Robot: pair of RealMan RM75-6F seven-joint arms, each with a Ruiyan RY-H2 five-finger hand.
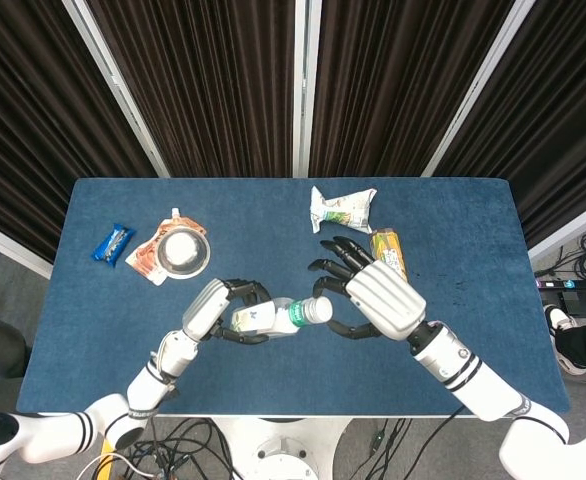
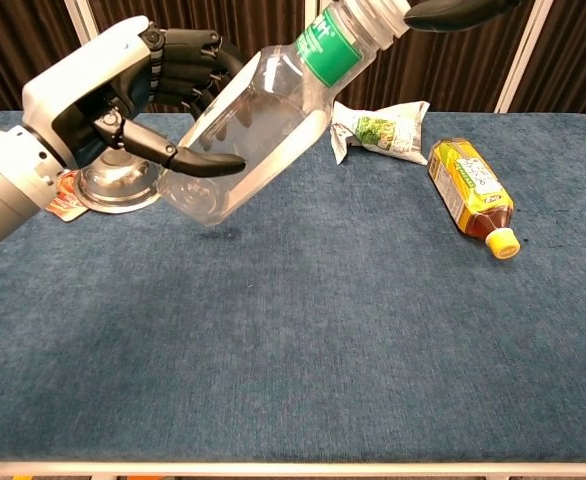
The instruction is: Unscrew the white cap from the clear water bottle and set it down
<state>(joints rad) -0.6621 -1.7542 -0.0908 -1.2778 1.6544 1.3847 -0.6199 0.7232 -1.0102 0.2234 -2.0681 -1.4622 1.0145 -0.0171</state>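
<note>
My left hand [image 1: 213,305] grips the clear water bottle [image 1: 265,316] around its body and holds it tilted above the blue table [image 1: 93,320], neck pointing right. The bottle [image 2: 253,130] has a green label band [image 2: 325,48] and a white cap [image 1: 319,310] on its neck. My right hand [image 1: 378,298] hovers just right of the cap with fingers spread; the dark fingertips [image 1: 325,266] arch over the cap and the thumb lies below it. In the chest view only a dark fingertip [image 2: 453,12] of that hand shows, beside the cap [image 2: 377,10] at the top edge. I cannot tell whether it touches.
A yellow tea bottle [image 2: 471,186] lies on the table at the right, with a green-and-white snack bag [image 2: 383,128] behind it. A metal bowl [image 1: 184,251] sits on an orange pouch at the left, next to a blue bar [image 1: 113,243].
</note>
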